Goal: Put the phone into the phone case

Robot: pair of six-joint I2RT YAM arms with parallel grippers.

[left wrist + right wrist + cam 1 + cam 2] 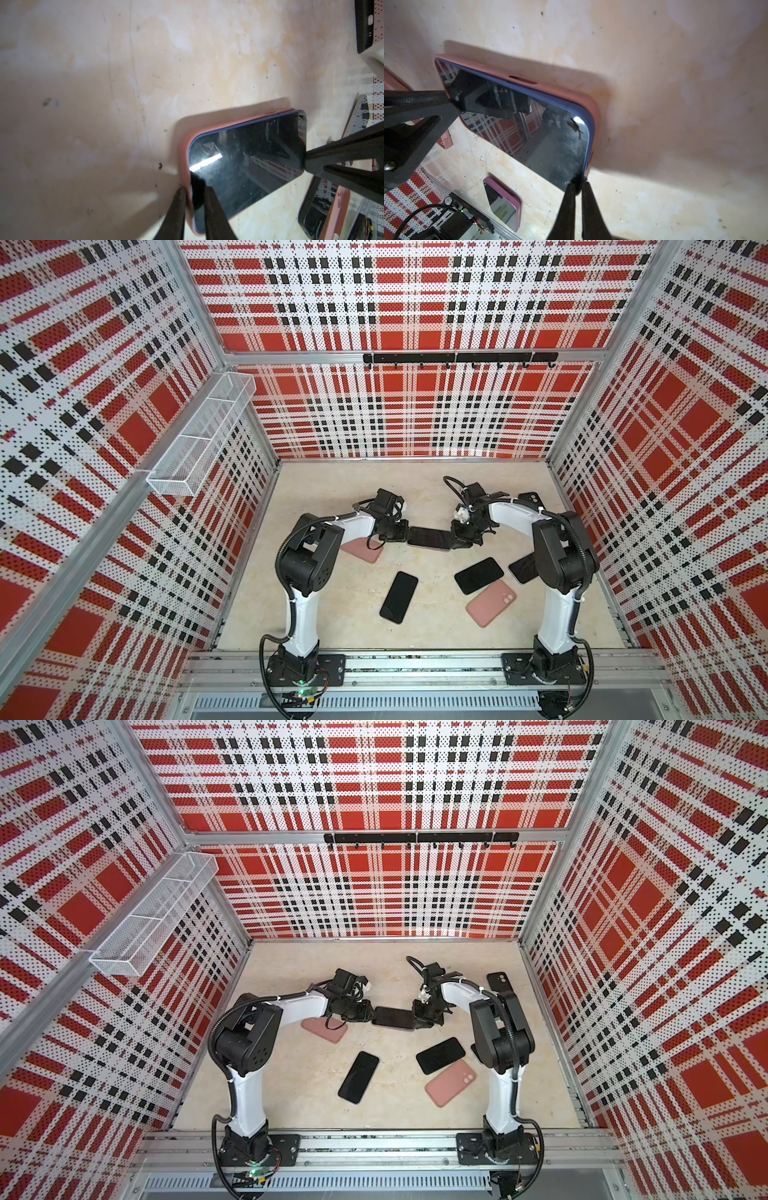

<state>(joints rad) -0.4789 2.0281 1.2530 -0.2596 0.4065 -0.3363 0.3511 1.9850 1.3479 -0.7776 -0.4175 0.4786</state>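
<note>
A dark-screened phone point(430, 538) point(392, 1018) sits inside a pink phone case point(185, 149) point(564, 89) at the middle of the table, its blue rim showing along the back edge inside the case lip. My left gripper point(409, 536) point(194, 189) is shut on one short end, one finger outside the case wall and the other on the screen point(249, 162). The right gripper point(453, 540) point(578, 186) is shut on a corner of the opposite end, fingers nearly touching. The cased phone lies roughly level between the two, close above the table.
Two bare black phones point(399, 597) point(478, 576) lie nearer the front. A pink case point(491, 603) lies camera-hole up beside them, another pink case point(361, 551) under the left arm. A black case point(530, 499) sits back right. A wire basket point(199, 435) hangs on the left wall.
</note>
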